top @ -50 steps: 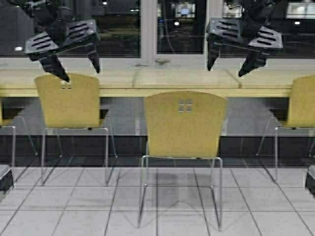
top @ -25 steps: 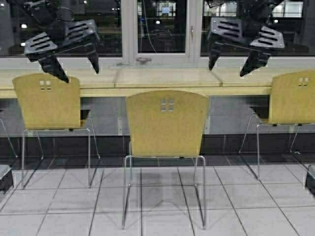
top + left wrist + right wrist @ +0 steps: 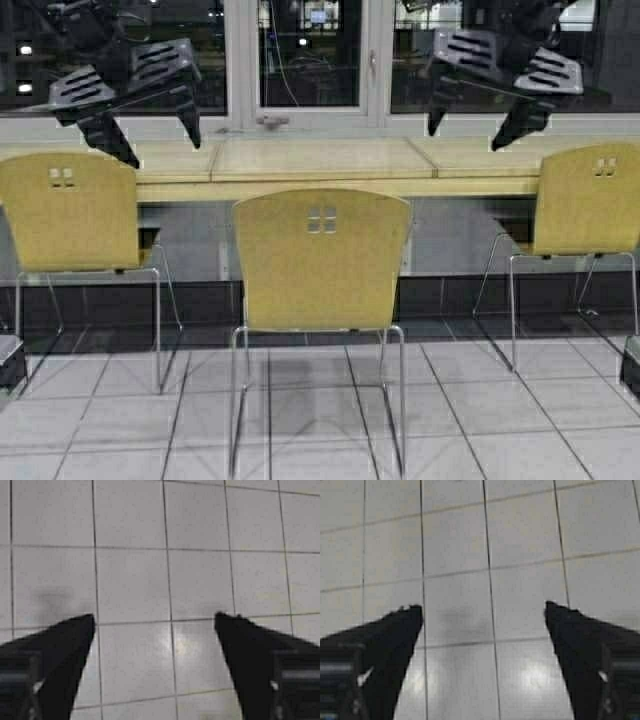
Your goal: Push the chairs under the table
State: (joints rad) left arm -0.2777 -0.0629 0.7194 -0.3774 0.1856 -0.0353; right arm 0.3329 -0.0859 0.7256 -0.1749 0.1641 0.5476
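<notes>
Three tan-yellow chairs face the long beige table [image 3: 330,185] under the window. The middle chair [image 3: 320,260] stands pulled out onto the tiles, nearest to me. The left chair [image 3: 65,212] and the right chair [image 3: 590,200] sit closer to the table edge. My left gripper [image 3: 160,135] hangs raised at upper left, open and empty. My right gripper [image 3: 465,130] hangs raised at upper right, open and empty. Both wrist views show only floor tiles between spread fingers: the left gripper [image 3: 155,620] and the right gripper [image 3: 482,611].
Pale grey floor tiles [image 3: 500,400] lie in front of the chairs. A dark window [image 3: 300,55] with a white frame runs behind the table. Dark base corners of the robot show at the lower left [image 3: 8,360] and lower right [image 3: 632,365].
The robot has moved: the whole scene has shifted left in the high view, so the middle chair now sits at the centre. Both grippers stay raised and open.
</notes>
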